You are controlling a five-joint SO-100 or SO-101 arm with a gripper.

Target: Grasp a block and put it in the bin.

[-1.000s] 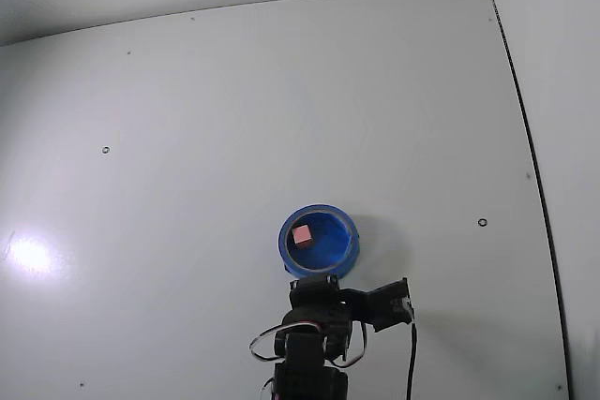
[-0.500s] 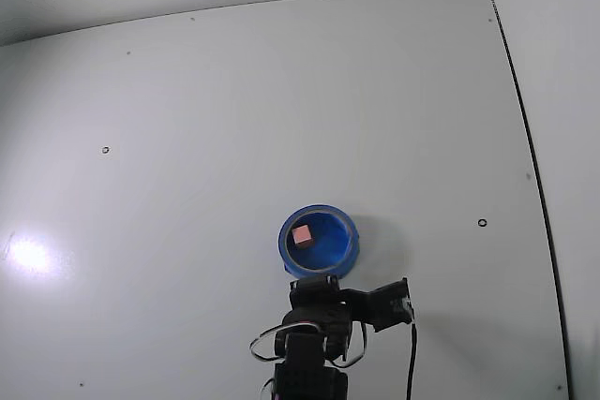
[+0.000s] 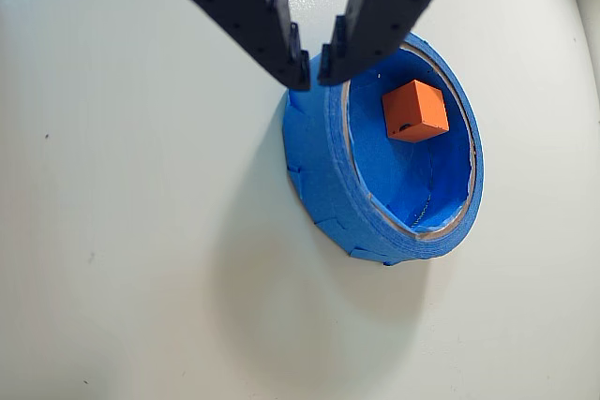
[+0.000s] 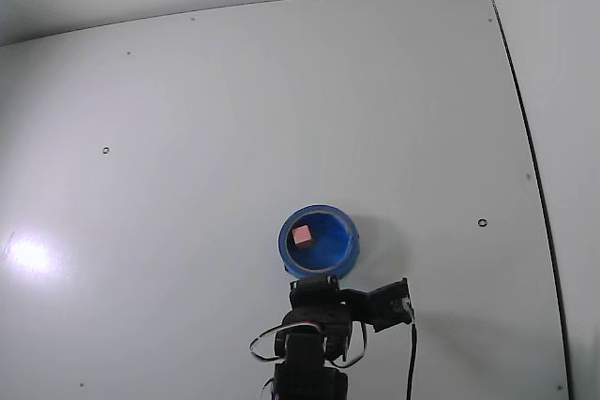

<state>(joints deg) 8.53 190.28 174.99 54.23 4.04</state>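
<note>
In the wrist view the bare white counter [image 3: 122, 231] fills everything left of the hand [image 3: 312, 70], marked only by a few faint specks. The hand comes in from the top edge, its upper parts cut off by the frame, and its two dark fingers [image 3: 272, 25] taper down until only a narrow gap is left between the tips, with nothing held there. The tips sit over the near rim of the bin [image 3: 337, 194], whose thick blue wall spreads out just right of and below the hand. Further right, inside the bin, the block [image 3: 414, 111] rests on the blue floor, clear of the fingers. In the fixed view the arm [image 4: 314, 344] is cut off at the bottom edge, and the hand cannot be made out from there; the bin [image 4: 349, 231] lies just beyond the arm, with the block [image 4: 301, 235] inside, toward its left wall.
</note>
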